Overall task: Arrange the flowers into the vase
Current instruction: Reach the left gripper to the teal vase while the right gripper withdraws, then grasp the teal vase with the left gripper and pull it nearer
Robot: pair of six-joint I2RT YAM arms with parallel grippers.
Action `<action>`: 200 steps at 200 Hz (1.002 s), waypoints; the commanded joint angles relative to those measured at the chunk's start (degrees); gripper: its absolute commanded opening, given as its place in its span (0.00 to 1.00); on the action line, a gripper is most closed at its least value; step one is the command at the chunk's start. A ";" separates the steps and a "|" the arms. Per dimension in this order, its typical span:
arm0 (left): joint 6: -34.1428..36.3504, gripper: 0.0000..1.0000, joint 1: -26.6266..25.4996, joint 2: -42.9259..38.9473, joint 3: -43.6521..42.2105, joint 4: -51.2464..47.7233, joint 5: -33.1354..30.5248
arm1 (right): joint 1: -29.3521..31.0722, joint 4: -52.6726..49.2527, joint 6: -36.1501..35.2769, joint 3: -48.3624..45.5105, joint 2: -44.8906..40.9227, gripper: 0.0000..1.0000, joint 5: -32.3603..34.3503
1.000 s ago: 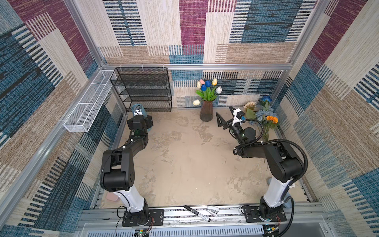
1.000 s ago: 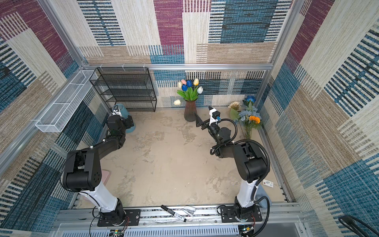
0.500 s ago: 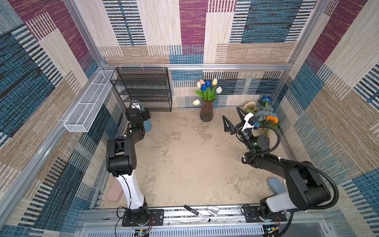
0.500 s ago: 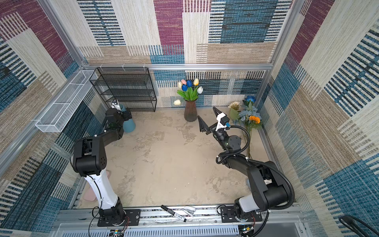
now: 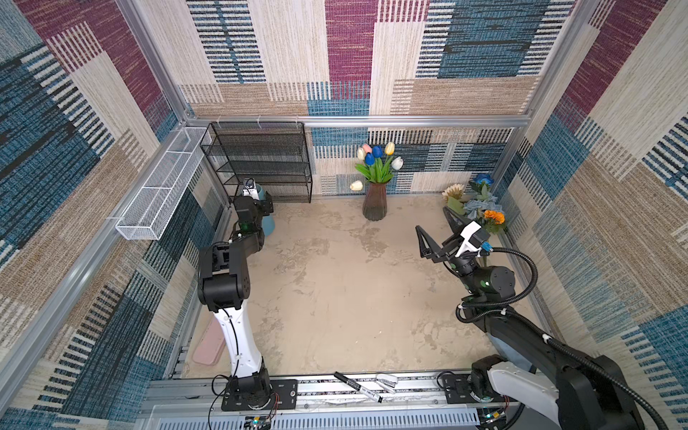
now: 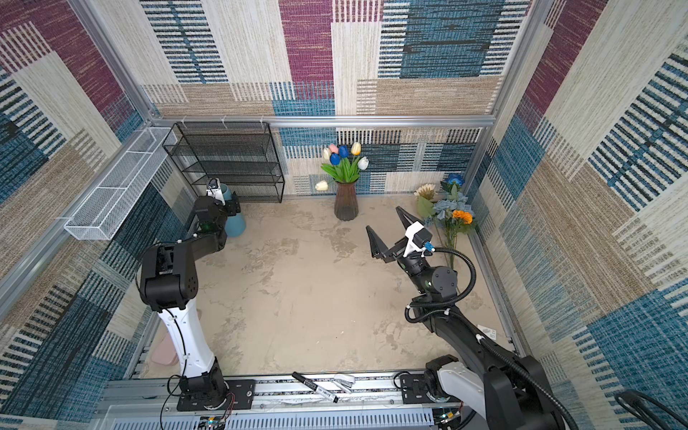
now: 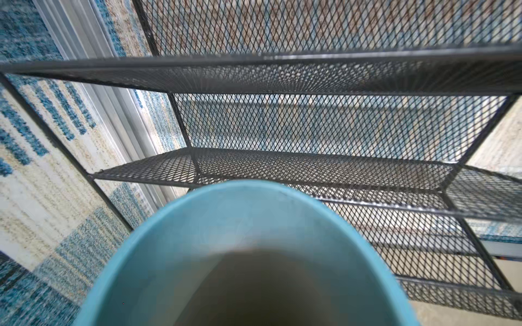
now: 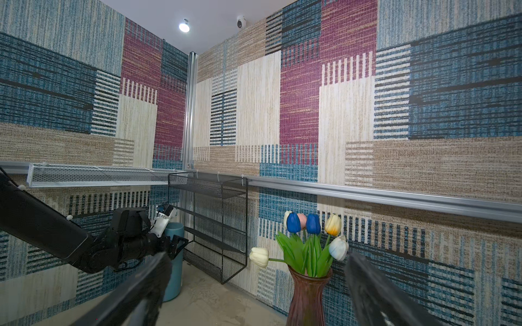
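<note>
Grip of the left hand [image 5: 262, 208] at the blue vase [image 5: 268, 226] is hidden, so its state cannot be told; the right hand [image 5: 432, 219] is spread wide, empty. Tulips [image 5: 376, 163] are held in the brown vase [image 5: 375, 204]; other flowers [image 5: 480, 207] are bunched in the far right corner.

You face a robot lab cell: aluminium frame rails [image 5: 357, 121], patterned wall panels [image 5: 350, 56] boxing the floor [image 5: 335, 298], a front mounting rail [image 5: 320, 387], a dome camera [image 8: 241, 21] overhead.
</note>
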 commanded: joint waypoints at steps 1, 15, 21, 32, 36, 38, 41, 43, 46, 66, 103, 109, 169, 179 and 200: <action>1.64 0.38 -0.02 -1.83 -2.17 1.41 2.19 | 0.07 -2.85 -0.77 -1.33 -2.05 1.00 1.86; 1.08 0.25 -0.02 -3.52 -5.05 3.57 3.98 | 0.08 -3.89 -0.86 -1.70 -2.61 1.00 2.39; 0.76 0.20 -0.08 -4.42 -6.50 4.65 5.19 | 0.02 -3.92 -0.91 -2.07 -2.83 1.00 2.66; 0.25 0.15 -0.26 -6.60 -9.66 6.37 8.41 | 0.02 -3.58 -0.51 -2.85 -3.19 1.00 3.74; 0.03 0.12 -0.48 -7.51 -10.97 7.07 9.42 | 0.02 -3.64 -0.32 -3.02 -3.22 1.00 4.33; -0.14 0.11 -0.58 -8.03 -11.67 7.48 9.88 | 0.02 -3.77 -0.26 -3.03 -3.19 1.00 4.66; -0.40 0.08 -0.75 -8.75 -12.72 8.22 10.49 | 0.04 -4.19 -0.15 -3.04 -3.15 1.00 5.06; -0.58 0.06 -0.89 -9.27 -13.47 8.78 10.98 | 0.04 -4.51 -0.09 -2.97 -3.08 1.00 5.37; -0.84 0.04 -1.07 -9.99 -14.61 9.77 11.90 | 0.06 -5.12 -0.04 -2.78 -2.98 1.00 5.81; -1.98 0.00 -3.34 -15.51 -22.75 16.53 17.73 | 0.09 -8.80 0.92 -1.43 -1.39 1.00 8.49; -3.22 0.00 -12.14 -23.16 -33.98 26.17 28.71 | -0.03 -10.33 5.05 -0.62 2.28 1.00 9.33; -3.36 0.00 -14.49 -23.67 -34.77 27.24 30.40 | -0.03 -10.16 5.38 -0.70 2.71 1.00 9.67; -5.63 0.00 -32.09 -22.29 -32.85 28.09 39.29 | -7.11 -32.26 7.05 10.06 4.79 1.00 14.04; -6.64 0.00 -33.58 -21.01 -31.69 28.03 40.42 | -9.86 -37.61 7.62 12.96 5.31 1.00 14.00; -6.41 0.00 -36.15 -18.71 -29.98 26.30 41.74 | -15.79 -48.54 7.08 19.65 7.84 0.97 13.30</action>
